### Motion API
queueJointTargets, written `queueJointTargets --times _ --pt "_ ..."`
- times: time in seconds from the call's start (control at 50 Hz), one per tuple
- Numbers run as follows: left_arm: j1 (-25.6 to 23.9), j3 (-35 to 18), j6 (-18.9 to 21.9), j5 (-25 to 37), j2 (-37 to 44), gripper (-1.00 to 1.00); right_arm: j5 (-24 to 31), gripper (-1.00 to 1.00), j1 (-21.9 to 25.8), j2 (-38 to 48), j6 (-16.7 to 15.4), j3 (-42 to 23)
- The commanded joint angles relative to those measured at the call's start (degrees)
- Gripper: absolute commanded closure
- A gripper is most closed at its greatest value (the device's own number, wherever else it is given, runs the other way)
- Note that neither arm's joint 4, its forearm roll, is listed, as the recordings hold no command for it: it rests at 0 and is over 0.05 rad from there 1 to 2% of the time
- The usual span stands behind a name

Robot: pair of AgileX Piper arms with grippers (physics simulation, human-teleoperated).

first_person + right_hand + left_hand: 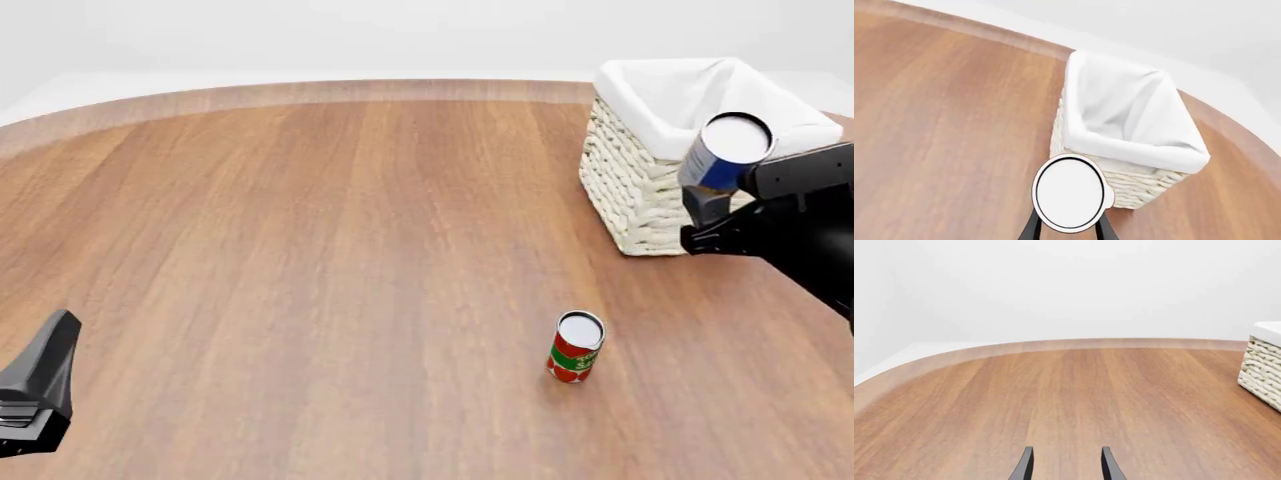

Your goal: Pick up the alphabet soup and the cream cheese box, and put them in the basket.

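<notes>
Right claw [714, 200] is pinching the soup can [725, 152] aloft at the basket's [627, 180] 4 o'clock rim, not yet dropped in; left claw [1066, 466] is idling spread; cream cheese box is showing nowhere.

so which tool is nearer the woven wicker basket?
Right. Right tool, holding the blue-label can, hangs beside the woven cream wicker basket; left tool sits far across the table.

Right gripper [722, 205] is partly out of sight: its arm runs off the front view's edge, and the alphabet soup [725, 152] between the fingers covers their tips. In the right wrist view the can's silver top hides most of both fingers [1029, 227]. The basket [1262, 365] beyond the left gripper [1066, 464] is cropped, only one corner shows. Red and green can [577, 347]: label text too tiny to read.
</notes>
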Motion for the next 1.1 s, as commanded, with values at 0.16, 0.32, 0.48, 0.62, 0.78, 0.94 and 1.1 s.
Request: queueJointTargets --times 0.16,0.32,0.48,0.62,0.78,0.94,1.1 --pt "0.0 0.0 0.0 0.0 0.0 -1.0 -0.31 1.0 -1.25 1.23 -0.39 -6.18" --pt "0.0 0.0 0.0 0.0 0.0 -1.0 0.13 1.0 -1.69 3.58 -0.64 -10.6" --pt "0.0 0.0 0.0 0.0 0.0 -1.0 -0.89 1.0 -2.65 7.53 -0.47 -14.36" --pt "0.0 0.0 0.0 0.0 0.0 -1.0 -0.56 1.0 -3.23 10.44 -0.55 -18.24" --pt "0.0 0.0 0.0 0.0 0.0 -1.0 -0.59 1.0 -4.28 15.12 -1.08 -23.12" --pt "0.0 0.0 0.0 0.0 0.0 -1.0 0.79 1.0 -4.75 19.27 -0.8 -28.78" --pt "0.0 0.0 0.0 0.0 0.0 -1.0 3.07 1.0 -5.37 23.41 -1.1 -34.53"
